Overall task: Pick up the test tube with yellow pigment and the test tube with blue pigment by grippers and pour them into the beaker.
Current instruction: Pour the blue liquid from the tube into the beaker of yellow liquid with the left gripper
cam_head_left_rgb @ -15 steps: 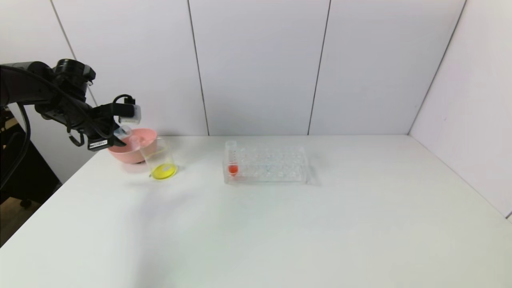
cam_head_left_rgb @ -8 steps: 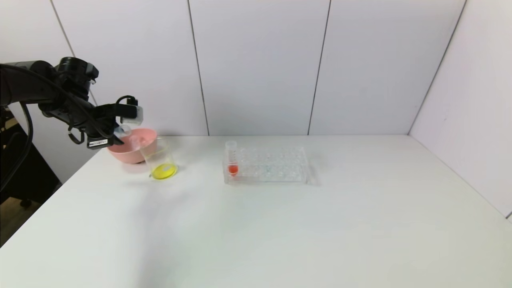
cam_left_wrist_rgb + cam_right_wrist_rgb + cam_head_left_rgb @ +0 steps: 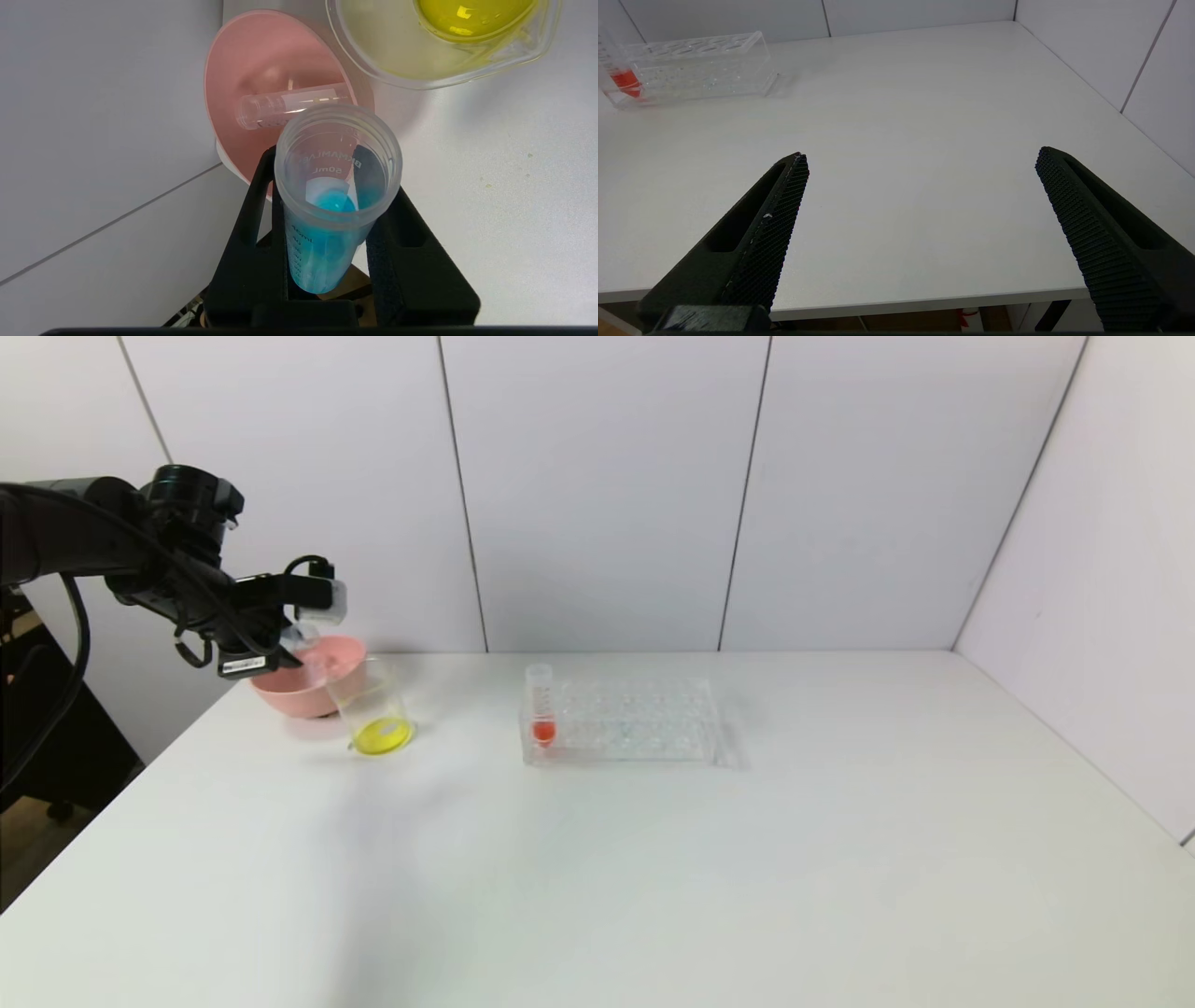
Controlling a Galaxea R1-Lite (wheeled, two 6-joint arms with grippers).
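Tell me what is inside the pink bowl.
An empty clear test tube lies on its side in the pink bowl. The blue test tube covers part of the bowl's inside.

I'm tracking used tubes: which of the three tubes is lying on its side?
The empty tube in the pink bowl. The blue-pigment tube is held by the left gripper; the orange-red tube stands in the rack.
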